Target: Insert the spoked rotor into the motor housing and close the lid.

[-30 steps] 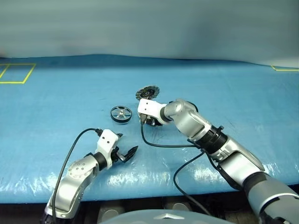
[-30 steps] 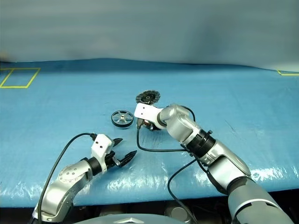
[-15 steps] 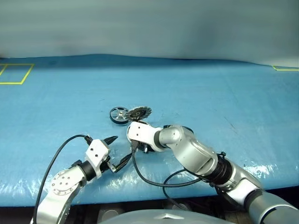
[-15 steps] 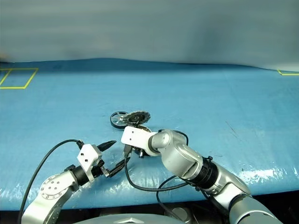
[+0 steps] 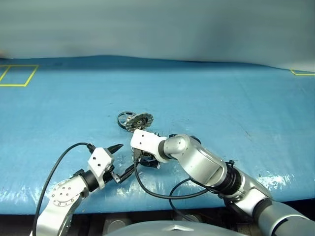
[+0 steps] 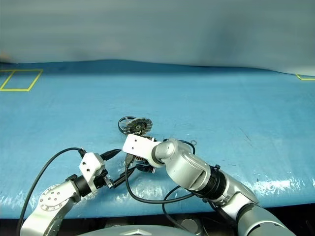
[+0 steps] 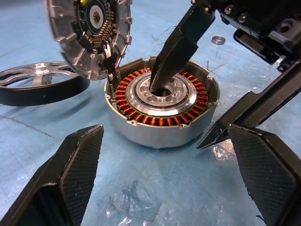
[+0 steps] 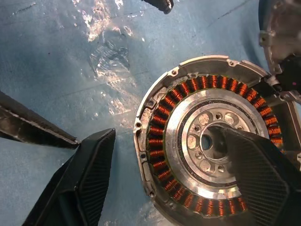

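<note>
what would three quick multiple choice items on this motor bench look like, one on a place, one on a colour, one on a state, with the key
1. Where does the spoked rotor lie?
A. inside the motor housing
B. on the blue table cover beside the motor housing
C. in the left gripper

2. What colour are the windings inside the motor housing?
A. copper-orange
B. green
C. white

3. How does the lid stand?
A. shut flat on the housing
B. lying apart on the cover
C. swung up open at the housing's edge

Key: 1 B, the rotor rests flat on the blue table cover next to the housing. 2 A, an orange ring of coils circles the silver centre. 3 C, the lid stands raised with its dark inner face showing, and one finger of the right gripper reaches into the housing's centre.
</note>
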Controlling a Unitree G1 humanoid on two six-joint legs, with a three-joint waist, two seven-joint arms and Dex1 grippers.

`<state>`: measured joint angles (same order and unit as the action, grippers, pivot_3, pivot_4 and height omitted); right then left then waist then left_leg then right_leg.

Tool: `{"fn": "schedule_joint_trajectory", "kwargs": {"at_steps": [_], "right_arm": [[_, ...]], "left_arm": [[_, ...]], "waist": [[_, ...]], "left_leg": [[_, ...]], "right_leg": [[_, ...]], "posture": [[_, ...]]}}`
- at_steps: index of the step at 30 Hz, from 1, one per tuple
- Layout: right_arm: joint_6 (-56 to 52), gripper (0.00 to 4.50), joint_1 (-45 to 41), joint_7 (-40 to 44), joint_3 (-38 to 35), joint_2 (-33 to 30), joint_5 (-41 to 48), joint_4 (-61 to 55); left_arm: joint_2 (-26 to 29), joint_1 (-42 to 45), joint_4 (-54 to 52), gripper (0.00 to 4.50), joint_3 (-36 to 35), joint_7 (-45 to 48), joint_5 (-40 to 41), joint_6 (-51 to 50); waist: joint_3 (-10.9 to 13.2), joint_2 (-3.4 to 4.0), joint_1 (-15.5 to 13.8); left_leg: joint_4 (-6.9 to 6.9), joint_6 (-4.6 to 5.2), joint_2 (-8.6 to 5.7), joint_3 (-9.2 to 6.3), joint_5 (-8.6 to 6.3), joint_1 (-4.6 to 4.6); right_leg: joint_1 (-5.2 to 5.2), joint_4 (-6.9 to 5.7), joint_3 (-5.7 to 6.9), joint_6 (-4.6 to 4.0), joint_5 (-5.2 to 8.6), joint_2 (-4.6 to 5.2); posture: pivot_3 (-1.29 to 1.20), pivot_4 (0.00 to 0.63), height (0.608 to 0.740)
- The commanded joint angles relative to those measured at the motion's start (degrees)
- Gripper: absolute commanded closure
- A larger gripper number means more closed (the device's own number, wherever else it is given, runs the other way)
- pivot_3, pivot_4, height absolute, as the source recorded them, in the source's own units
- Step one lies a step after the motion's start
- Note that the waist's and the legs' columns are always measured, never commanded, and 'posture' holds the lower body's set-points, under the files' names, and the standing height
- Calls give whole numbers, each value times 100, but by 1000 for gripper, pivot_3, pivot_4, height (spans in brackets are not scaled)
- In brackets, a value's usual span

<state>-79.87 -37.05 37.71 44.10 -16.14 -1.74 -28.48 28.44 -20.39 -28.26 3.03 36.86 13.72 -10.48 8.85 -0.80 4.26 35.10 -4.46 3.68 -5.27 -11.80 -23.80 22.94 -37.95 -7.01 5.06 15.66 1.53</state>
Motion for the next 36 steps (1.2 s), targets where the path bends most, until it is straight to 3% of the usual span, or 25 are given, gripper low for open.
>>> {"fn": "schedule_joint_trajectory", "kwargs": {"at_steps": [1, 5, 9, 14, 20, 25, 36], "right_arm": [[-455, 781, -281, 10, -432, 258, 466, -778], [-1175, 781, -430, -25, -1225, 438, 838, -1327], [-1159, 781, -197, -225, -1866, 219, 1033, -1791], [547, 781, 1320, -518, -2960, -277, 1000, -2113], [1071, 781, 2443, -1131, -4156, -565, 821, -2349], [1006, 781, 2965, -1708, -4374, -604, 632, -2243], [2032, 781, 3654, -2677, -4195, 410, 510, -776]], "left_arm": [[-31, 96, 21, 0, 106, 100, 59, 104], [-12, 151, 75, 0, 140, 197, 148, 48], [23, 183, 80, 0, 154, 210, 153, -34], [-104, 151, 187, 0, 206, 157, 78, 234], [-243, -60, 248, 0, 323, 88, -87, 580], [-432, -160, 276, 0, 288, -61, -45, 690], [-606, -156, 284, 0, 389, -130, -29, 672]], "waist": [[2, 2, -4], [8, 11, 1], [15, 17, -4], [17, 12, -59], [22, 17, -23], [23, 12, -44], [24, 13, -35]], "left_leg": [[-1, 0, 0, 0, 0, 0], [-7, 0, 0, 0, -1, -1], [-11, 2, 0, -5, -2, -2], [-6, 4, -4, -1, -4, -11], [-5, 5, -3, 1, -4, -6], [3, 5, -4, 0, -4, -4], [1, 5, -3, 3, -4, -3]], "right_leg": [[0, -1, 0, 0, 0, 0], [2, -1, 0, -1, 1, 0], [2, -1, 6, 19, -7, -1], [-3, 15, 2, 4, 9, 3], [0, 6, 1, 4, 9, 3], [-7, 5, 0, 5, 9, 3], [-7, 6, -3, 5, 9, 3]], "posture": [[0, 150, 740], [0, 150, 740], [0, 150, 740], [0, 150, 740], [0, 150, 740], [0, 150, 740], [0, 150, 740]]}}
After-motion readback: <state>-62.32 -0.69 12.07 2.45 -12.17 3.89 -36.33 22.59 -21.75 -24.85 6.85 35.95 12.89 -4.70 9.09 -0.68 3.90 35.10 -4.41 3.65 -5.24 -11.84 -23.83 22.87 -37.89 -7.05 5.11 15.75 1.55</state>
